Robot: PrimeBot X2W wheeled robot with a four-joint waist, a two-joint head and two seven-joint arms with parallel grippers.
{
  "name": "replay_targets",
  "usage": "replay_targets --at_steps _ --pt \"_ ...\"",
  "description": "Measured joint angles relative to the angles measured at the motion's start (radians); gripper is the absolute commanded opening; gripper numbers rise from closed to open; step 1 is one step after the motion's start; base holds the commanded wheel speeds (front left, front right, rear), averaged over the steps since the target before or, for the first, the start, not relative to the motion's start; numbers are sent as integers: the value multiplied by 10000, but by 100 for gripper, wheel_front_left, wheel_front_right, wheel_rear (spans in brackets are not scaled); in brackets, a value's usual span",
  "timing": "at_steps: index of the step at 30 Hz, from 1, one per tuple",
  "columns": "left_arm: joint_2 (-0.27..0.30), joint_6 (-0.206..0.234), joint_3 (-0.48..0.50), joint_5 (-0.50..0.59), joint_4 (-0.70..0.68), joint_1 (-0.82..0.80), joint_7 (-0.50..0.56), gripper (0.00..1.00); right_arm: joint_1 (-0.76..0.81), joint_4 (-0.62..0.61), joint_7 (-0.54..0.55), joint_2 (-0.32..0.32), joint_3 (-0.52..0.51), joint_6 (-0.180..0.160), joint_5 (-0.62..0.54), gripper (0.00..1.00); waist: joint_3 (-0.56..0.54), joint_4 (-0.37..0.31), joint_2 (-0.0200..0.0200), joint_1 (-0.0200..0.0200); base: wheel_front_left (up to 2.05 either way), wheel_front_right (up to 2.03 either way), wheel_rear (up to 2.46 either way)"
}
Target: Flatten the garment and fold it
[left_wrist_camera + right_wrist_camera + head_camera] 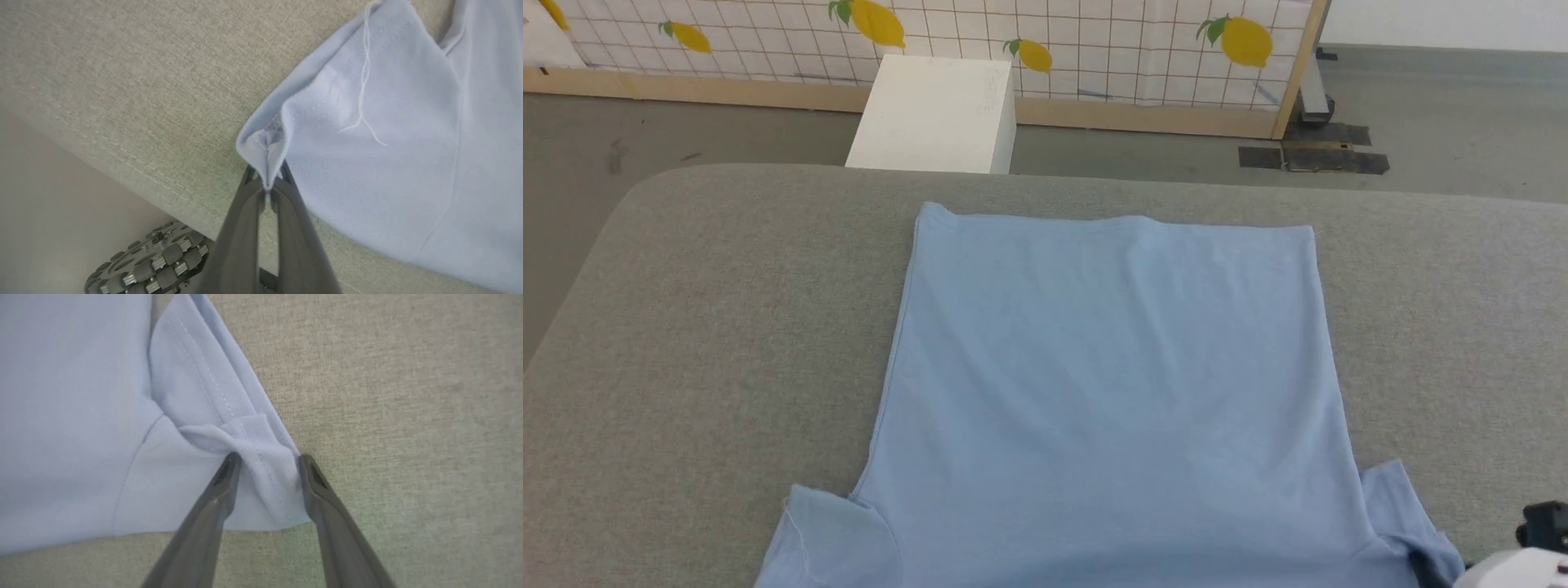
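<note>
The garment (1111, 384), a light blue shirt, lies back-up and mostly flat on the grey table (711, 343), hem at the far side and both short sleeves toward me. In the left wrist view my left gripper (267, 188) is shut on the pinched corner of one sleeve (367, 122), right at the table's near edge. A loose white thread hangs over that sleeve. In the right wrist view my right gripper (269, 459) stands open, its fingers on either side of the bunched edge of the other sleeve (212, 396), which rests on the table. My right forearm (1515, 567) shows at the lower right.
A white box (935, 114) stands on the floor beyond the table's far edge, before a lemon-print gridded wall (1094, 49). The table's rounded left corner (629, 204) drops to the floor. A roller wheel of my base (155, 261) sits under the near edge.
</note>
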Motion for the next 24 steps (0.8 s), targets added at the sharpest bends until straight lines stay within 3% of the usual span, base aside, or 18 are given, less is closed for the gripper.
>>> replay_targets --at_steps 11,19,24 --pt "-29 -221 -483 -8 -290 -425 -291 0 -2573 -339 -3279 -130 328 -4 -1143 100 310 441 0 0 0 0 0" --pt "-100 -343 -815 -12 -376 -1075 -629 0 -5972 2025 -4794 -1039 493 -4 -1170 100 1178 789 0 1 0 0 0" --pt "-151 -458 -1016 -42 -224 -1522 -828 0 -7629 3939 -4771 -1726 472 -4 -1174 100 1824 1098 0 1 0 0 0"
